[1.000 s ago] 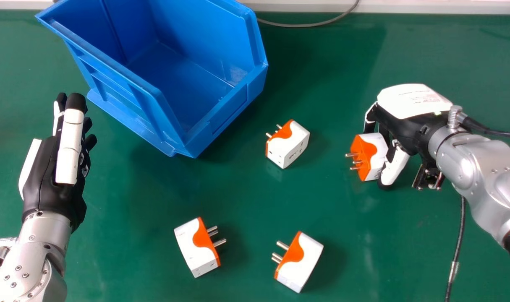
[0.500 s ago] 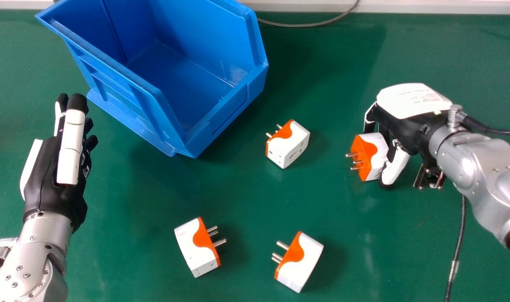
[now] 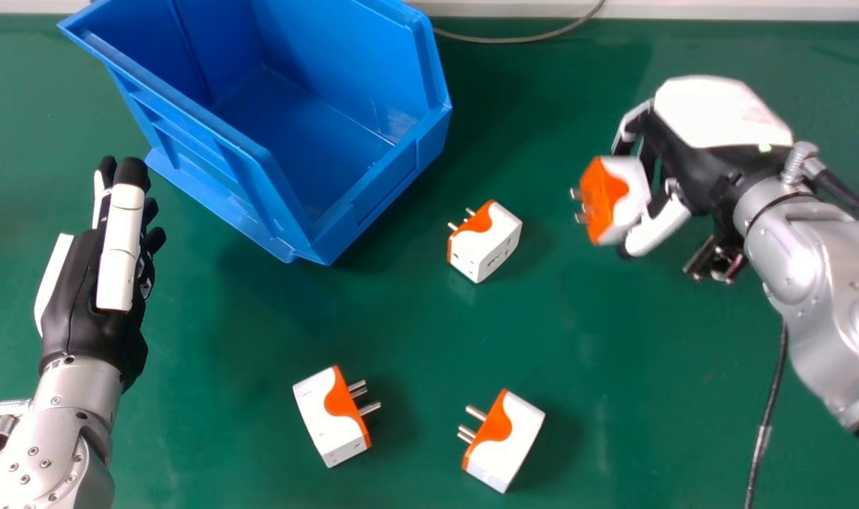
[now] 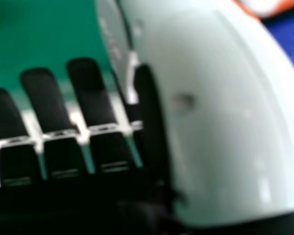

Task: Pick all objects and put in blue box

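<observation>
In the head view my right hand (image 3: pixel 698 159) is closed on a white-and-orange plug adapter (image 3: pixel 630 194), held off the green table with its pins pointing left. In the right hand view my right hand (image 4: pixel 90 93) has its fingers bent beside a large pale surface. Three more adapters lie on the table: one (image 3: pixel 496 244) right of the blue box (image 3: pixel 390 187), another (image 3: pixel 330 417) at the lower middle, and the third (image 3: pixel 507 442) to its right. My left hand (image 3: pixel 121 247) stays at the left, fingers straight, holding nothing. The visible box floor is bare.
A thin grey cable (image 3: pixel 521 39) runs behind the box near the table's back edge. A dark cable (image 3: pixel 765 424) lies at the lower right, partly beneath the right forearm. Bare green table (image 3: pixel 401 318) lies between the box and the lower adapters.
My right hand has risen from the table and shifted toward the back, carrying the adapter. The left hand and the other adapters have hardly changed.
</observation>
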Controlling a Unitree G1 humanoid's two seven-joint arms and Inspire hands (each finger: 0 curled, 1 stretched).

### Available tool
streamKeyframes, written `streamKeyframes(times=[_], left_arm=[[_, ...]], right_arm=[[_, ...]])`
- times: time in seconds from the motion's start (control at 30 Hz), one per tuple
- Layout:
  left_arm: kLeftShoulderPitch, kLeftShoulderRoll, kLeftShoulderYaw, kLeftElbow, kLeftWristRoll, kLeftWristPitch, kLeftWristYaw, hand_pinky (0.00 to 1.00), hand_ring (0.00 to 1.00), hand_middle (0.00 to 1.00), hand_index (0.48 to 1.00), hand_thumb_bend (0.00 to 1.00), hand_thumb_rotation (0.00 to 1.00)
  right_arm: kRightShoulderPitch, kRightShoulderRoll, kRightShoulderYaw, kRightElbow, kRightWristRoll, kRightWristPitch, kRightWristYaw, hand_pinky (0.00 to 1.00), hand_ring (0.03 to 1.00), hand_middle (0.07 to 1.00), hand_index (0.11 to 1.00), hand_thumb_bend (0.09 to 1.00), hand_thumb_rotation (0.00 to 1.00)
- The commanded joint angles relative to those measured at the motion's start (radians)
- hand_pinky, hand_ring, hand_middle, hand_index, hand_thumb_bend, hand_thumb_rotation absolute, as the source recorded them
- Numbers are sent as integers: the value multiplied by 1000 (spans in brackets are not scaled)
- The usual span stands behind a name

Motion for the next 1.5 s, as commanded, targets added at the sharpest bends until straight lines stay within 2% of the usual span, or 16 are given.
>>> streamKeyframes(times=[0.0,0.17,0.33,0.43,0.6,0.63,0.7,0.73,0.87,0.97,1.0,1.07,1.13,1.27,1.37,1.47], left_arm=[[-6,9,8,-8,-10,-18,-4,990,1000,1000,1000,767,968],[-11,7,6,-4,-4,-20,1,990,1000,1000,1000,765,969],[-5,8,6,-13,-3,-16,5,992,1000,1000,1000,763,970],[-7,7,4,-10,0,-16,9,990,1000,1000,1000,767,971],[-7,7,4,-9,-3,-18,7,989,1000,1000,1000,770,970],[-6,7,4,-10,-4,-19,6,990,1000,1000,1000,770,970],[-5,6,4,-12,-5,-19,5,992,1000,1000,1000,766,970],[-5,6,4,-11,-5,-20,4,993,1000,1000,1000,763,971],[-5,5,5,-7,-6,-20,4,994,1000,1000,1000,760,972],[-5,3,2,-11,-3,-17,8,991,1000,1000,1000,762,971],[-1,1,-1,-19,2,-14,13,991,1000,1000,1000,764,971],[3,-2,-6,-29,10,-11,22,974,1000,1000,1000,781,967],[7,-7,-10,-34,16,-11,34,964,1000,1000,1000,791,965],[14,-14,-19,-44,19,-6,54,953,999,1000,1000,803,954],[20,-20,-26,-58,20,1,62,952,998,1000,1000,799,946],[27,-22,-30,-71,23,6,67,952,998,1000,1000,794,946]], right_arm=[[11,8,-31,-83,-21,36,-26,361,433,490,520,500,0],[10,-1,-32,-159,-45,67,-14,346,438,501,517,499,0],[2,-1,-31,-219,-65,72,-2,336,438,515,522,497,0],[1,3,-25,-234,-77,59,-23,333,438,512,525,497,0],[-24,17,-14,-201,-94,17,-67,349,448,507,513,500,0],[-34,22,-8,-194,-102,9,-76,319,448,505,503,504,0],[-58,36,4,-182,-114,-4,-84,188,286,479,478,523,0],[-74,44,12,-173,-118,-11,-89,154,241,467,473,526,0],[-136,76,35,-140,-125,-57,-105,92,166,462,470,528,0],[-171,105,36,-107,-103,-88,-110,87,160,434,469,527,0],[-196,126,43,-80,-99,-93,-111,87,160,433,468,527,0],[-234,157,53,-40,-97,-99,-109,88,156,457,331,548,0],[-283,190,67,8,-102,-92,-99,92,164,465,309,554,0],[-364,225,99,97,-128,-88,-104,115,196,470,449,535,0],[-407,237,115,141,-131,-93,-107,199,301,472,526,514,0],[-448,251,130,186,-134,-100,-117,220,358,489,511,513,0]])
